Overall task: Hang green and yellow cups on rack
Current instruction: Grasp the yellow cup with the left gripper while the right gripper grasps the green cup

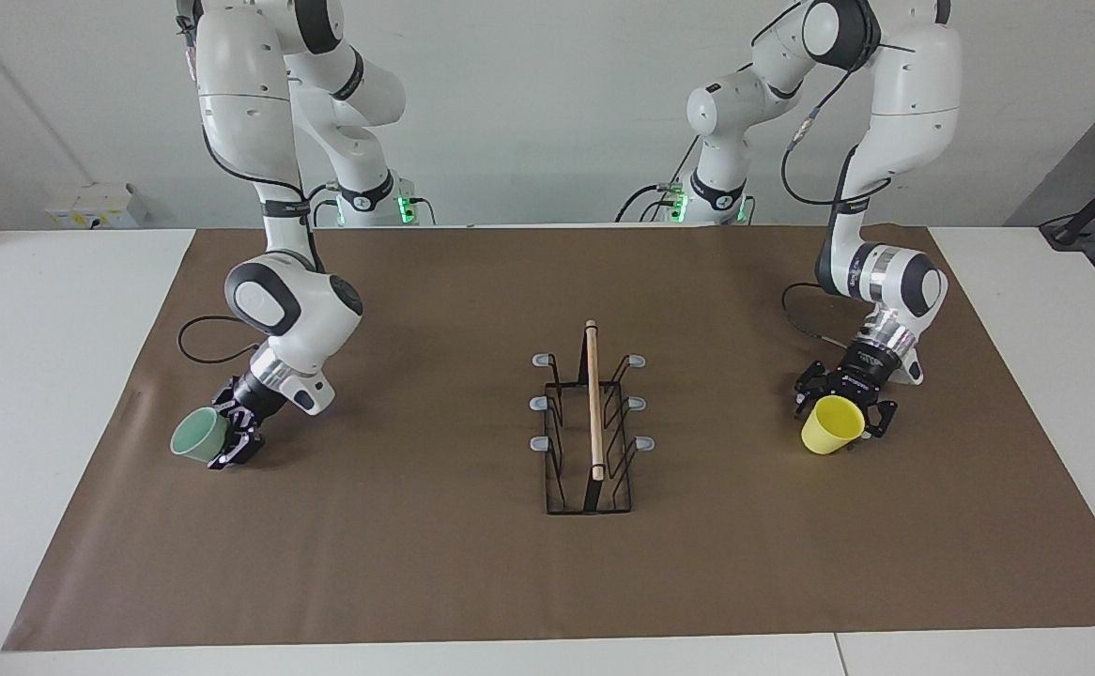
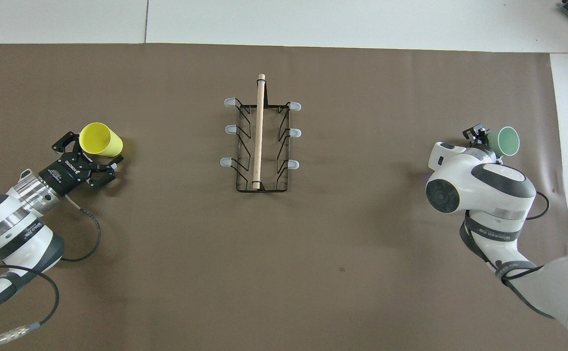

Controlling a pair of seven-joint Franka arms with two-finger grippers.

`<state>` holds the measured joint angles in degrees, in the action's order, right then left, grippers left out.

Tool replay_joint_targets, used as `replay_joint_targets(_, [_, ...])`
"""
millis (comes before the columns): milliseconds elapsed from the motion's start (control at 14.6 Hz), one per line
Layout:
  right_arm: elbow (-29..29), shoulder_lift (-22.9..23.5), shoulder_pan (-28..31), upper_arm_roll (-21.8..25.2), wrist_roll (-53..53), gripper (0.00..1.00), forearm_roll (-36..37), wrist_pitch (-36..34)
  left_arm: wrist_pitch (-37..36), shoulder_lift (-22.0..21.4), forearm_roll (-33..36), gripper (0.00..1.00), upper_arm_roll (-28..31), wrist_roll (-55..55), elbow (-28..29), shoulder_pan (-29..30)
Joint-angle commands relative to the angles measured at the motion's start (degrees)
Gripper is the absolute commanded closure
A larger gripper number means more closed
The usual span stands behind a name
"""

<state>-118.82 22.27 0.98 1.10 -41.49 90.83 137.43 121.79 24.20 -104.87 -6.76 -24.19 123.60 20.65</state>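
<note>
The black wire rack [image 1: 593,404] [image 2: 259,131] with its wooden rod stands in the middle of the brown mat, and nothing hangs on its prongs. The pale green cup [image 1: 192,437] [image 2: 507,141] is upright, leaning a little, low at the mat, at the right arm's end. My right gripper [image 1: 233,441] [image 2: 479,134] is shut on it. The yellow cup [image 1: 829,427] [image 2: 101,139] stands upright at the left arm's end. My left gripper [image 1: 843,408] [image 2: 89,152] is open, with one finger on each side of that cup.
The brown mat [image 1: 416,563] covers most of the white table. Black cables trail on the mat beside each wrist. A small wall box [image 1: 92,205] sits past the mat, near the right arm's base.
</note>
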Motion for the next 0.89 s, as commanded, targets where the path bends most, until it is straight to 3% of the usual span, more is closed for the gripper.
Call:
replay_joint_targets(0, [-0.1,-0.9,0.2,-0.4,-0.3,1.00,0.3,0.7,1.3,1.2,-1.8,0.00,-1.0,1.5,-1.3,0.2])
replay_joint_targets(411, [0.9,-4.3,0.1,-1.9,-5.1,1.00,-17.3,1.1,2.4,1.5,-2.4,0.00,-1.8,2.3,-1.7,0.1])
replay_joint_targets(617, [2.0,-6.8,-0.5,-3.9,-5.8,1.00,-33.5,0.2,2.7,1.5,-3.9,0.00,-2.6,4.1,-1.7,0.0])
replay_joint_targets(823, [2.0,-9.1,-0.6,-5.7,-5.8,1.00,-43.0,-1.5,3.2,1.5,-4.6,0.10,-2.6,4.2,-1.9,-0.3])
